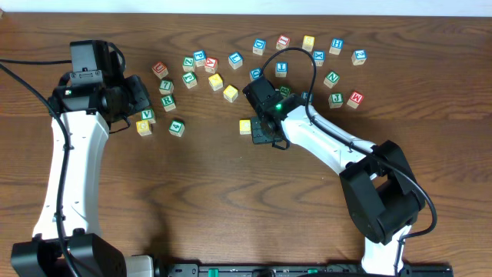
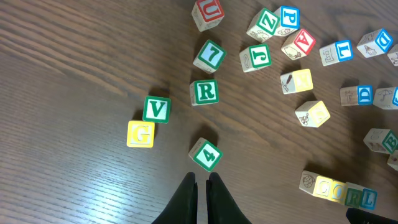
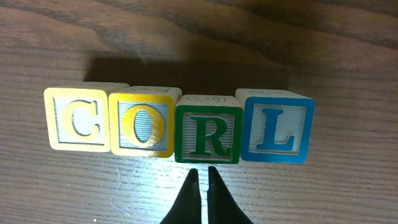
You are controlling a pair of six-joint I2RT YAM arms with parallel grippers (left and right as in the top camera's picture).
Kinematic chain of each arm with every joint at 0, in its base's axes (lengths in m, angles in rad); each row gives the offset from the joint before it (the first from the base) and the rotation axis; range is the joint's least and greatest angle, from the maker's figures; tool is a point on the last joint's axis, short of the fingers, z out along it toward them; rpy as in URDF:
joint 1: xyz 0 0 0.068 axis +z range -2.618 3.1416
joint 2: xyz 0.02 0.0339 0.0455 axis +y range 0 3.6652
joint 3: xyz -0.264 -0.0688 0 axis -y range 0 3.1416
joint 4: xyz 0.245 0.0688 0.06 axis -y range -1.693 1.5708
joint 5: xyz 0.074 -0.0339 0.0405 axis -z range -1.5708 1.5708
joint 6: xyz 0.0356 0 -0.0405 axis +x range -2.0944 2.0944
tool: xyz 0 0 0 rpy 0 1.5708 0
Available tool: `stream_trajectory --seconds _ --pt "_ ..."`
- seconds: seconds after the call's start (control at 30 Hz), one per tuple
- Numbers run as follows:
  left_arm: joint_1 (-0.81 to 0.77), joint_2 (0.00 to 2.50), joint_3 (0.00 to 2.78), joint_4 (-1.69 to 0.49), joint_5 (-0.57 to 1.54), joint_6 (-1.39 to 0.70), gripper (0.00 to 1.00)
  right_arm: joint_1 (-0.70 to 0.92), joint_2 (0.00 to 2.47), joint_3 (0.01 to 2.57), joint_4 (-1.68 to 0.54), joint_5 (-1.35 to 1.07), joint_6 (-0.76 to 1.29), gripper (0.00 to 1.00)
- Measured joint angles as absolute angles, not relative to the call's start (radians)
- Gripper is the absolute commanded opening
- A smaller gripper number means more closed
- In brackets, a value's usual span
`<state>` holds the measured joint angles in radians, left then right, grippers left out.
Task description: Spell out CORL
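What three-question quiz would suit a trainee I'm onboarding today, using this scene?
1. True or false: in the right wrist view, the row of four blocks reads C, O, R, L from left to right.
2. Which border colour does the R block in that row have? A red, B green, C blue.
3. In the left wrist view, which letter sits right next to the yellow G block?
Key: 1 true; 2 B; 3 V, on the green V block.
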<state>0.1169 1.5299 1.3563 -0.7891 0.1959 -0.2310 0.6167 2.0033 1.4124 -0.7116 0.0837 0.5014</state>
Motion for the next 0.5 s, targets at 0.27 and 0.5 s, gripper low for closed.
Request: stream_trajectory --seconds 0.27,0.5 --pt "0.117 1.53 1.356 -0.789 0.196 -0.231 0.07 0.612 2.003 1.412 -0.717 0.074 0.501 0.01" --pt "0.117 1.53 1.356 -0.789 0.196 -0.231 0.07 0.594 2.005 1.412 -0.728 0.048 0.505 0.01"
